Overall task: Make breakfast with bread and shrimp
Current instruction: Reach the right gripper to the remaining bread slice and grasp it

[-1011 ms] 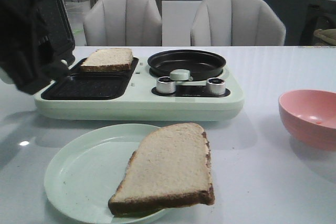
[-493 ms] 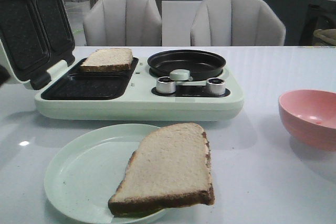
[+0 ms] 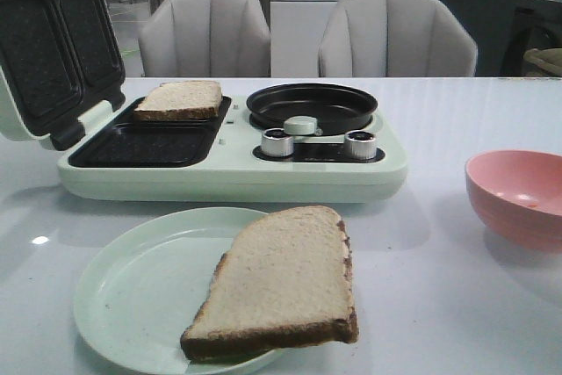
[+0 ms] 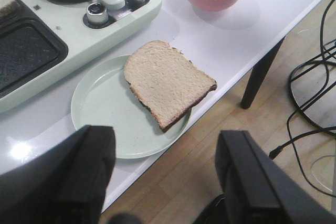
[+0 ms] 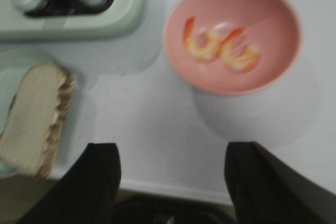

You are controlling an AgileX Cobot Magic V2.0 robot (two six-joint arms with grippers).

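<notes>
One slice of bread (image 3: 281, 278) lies on a pale green plate (image 3: 140, 287) at the table's front edge, its crust overhanging the rim. A second slice (image 3: 180, 99) rests on the far grill plate of the open sandwich maker (image 3: 228, 173). Two curled orange-pink shrimp (image 5: 220, 45) sit in the pink bowl (image 5: 262, 9) on the right. My left gripper (image 4: 166, 132) hangs open over the table's edge near the plate (image 4: 105, 108) and its bread (image 4: 168, 80), holding nothing. My right gripper (image 5: 170, 148) is open and empty, near the bowl. Neither gripper shows in the front view.
The sandwich maker's lid (image 3: 53, 50) stands raised at the left. A black pan (image 3: 312, 104) and two knobs (image 3: 320, 143) take up its right half. Two grey chairs (image 3: 307, 32) stand behind the table. Cables (image 4: 310, 77) lie on the wooden floor beside a table leg (image 4: 260, 74).
A dark arm that covered the raised lid at the left of the front view one second ago has drawn back out of that view. The bread, plate and bowl have not moved.
</notes>
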